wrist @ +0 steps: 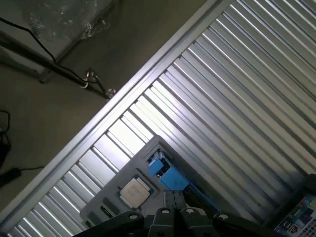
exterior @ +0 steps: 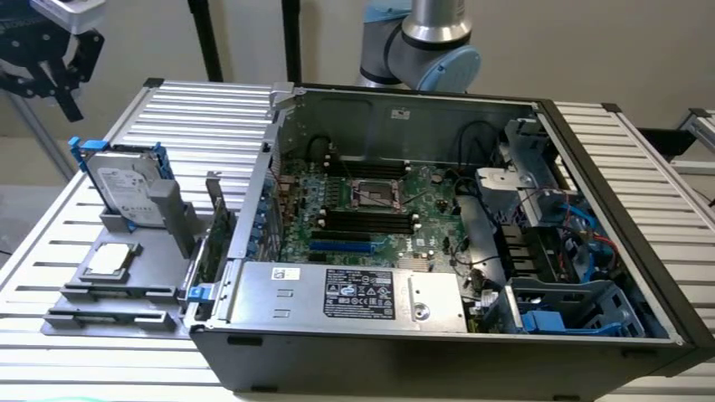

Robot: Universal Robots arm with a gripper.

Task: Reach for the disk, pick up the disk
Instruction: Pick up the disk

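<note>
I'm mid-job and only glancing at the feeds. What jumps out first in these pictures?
The open computer case dominates, lying on its side on the slatted metal table with its green motherboard exposed. At the exterior view's left, the disk stands on edge in a grey holder, its blue caddy bright against the metal. The end effector hangs above the disk, apart from it.

You're working in a robotics lab cell: slatted aluminium bench (exterior: 201, 109), robot arm (exterior: 430, 42) at its far edge, opened PC tower (exterior: 447, 360) with motherboard (exterior: 369, 209) bare, grey parts fixture (exterior: 112, 318), plain floor (wrist: 44, 108).
</note>
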